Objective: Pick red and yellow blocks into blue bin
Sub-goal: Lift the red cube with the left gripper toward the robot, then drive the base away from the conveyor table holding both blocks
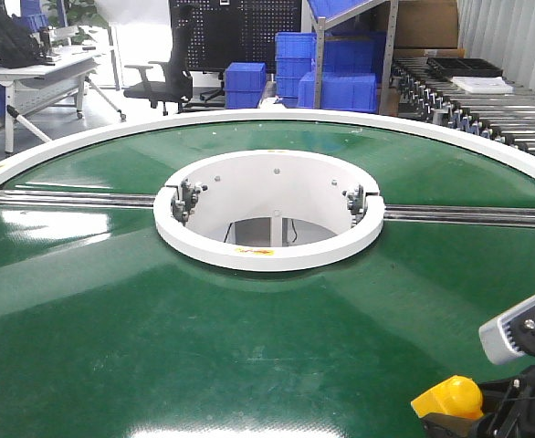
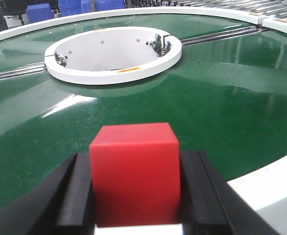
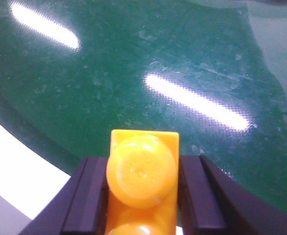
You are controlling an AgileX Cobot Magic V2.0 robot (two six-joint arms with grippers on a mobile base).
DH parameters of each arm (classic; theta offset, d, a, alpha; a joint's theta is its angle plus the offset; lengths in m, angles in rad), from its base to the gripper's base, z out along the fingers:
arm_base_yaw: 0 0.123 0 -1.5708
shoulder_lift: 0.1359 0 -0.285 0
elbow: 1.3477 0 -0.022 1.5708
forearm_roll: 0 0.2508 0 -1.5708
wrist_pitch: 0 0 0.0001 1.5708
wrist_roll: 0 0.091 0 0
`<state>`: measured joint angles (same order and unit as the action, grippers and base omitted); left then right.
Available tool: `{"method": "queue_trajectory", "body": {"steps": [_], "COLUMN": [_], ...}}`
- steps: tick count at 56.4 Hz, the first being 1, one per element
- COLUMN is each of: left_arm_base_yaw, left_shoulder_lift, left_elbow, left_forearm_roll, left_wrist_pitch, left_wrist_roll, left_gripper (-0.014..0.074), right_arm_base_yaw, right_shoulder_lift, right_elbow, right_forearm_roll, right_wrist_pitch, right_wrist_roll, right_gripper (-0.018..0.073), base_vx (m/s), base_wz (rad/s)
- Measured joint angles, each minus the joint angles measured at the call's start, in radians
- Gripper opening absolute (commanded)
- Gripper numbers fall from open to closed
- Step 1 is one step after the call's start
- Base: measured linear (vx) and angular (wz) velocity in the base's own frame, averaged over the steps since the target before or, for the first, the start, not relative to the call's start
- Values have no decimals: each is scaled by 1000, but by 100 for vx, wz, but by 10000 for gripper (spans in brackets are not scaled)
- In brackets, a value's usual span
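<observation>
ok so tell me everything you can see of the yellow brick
The yellow brick is glossy orange-yellow plastic, longer than wide, with round studs on the face toward the wrist camera: one shows whole, a second is cut off by the frame's bottom edge. The right gripper is shut on it, black fingers pressing its two long sides. Its squared far end sticks out past the fingertips, with the green belt beyond and the white rim to the left.

Red cube (image 2: 133, 171): one
Yellow brick (image 3: 143, 169): one, two studs showing
Grippers: two, the left gripper (image 2: 136, 198) and the right gripper (image 3: 142, 198)
Green round belt (image 1: 112, 319): one
White centre ring (image 1: 267, 254): one
Office chair (image 1: 162, 80): one
Blue crates (image 1: 246, 84): several at the back, count unclear
</observation>
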<state>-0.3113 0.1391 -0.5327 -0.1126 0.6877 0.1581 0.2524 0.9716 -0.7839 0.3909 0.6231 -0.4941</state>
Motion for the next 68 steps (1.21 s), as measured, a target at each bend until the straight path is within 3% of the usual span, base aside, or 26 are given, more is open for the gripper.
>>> {"method": "queue_trajectory", "body": {"steps": [31,68], "left_arm_base_yaw": [0,0], "left_shoulder_lift": [0,0], "left_elbow": [0,0], "left_forearm_roll": [0,0], "left_wrist_pitch": [0,0], "left_wrist_roll": [0,-2], "left_gripper": [286,286], "right_arm_base_yaw": [0,0], "right_shoulder_lift": [0,0], "right_elbow": [0,0], "right_forearm_roll": [0,0], "right_wrist_pitch": [0,0], "right_wrist_roll": [0,0], "right_gripper": [256,256], "base_vx": [-4,-11], "base_wz": [15,62]}}
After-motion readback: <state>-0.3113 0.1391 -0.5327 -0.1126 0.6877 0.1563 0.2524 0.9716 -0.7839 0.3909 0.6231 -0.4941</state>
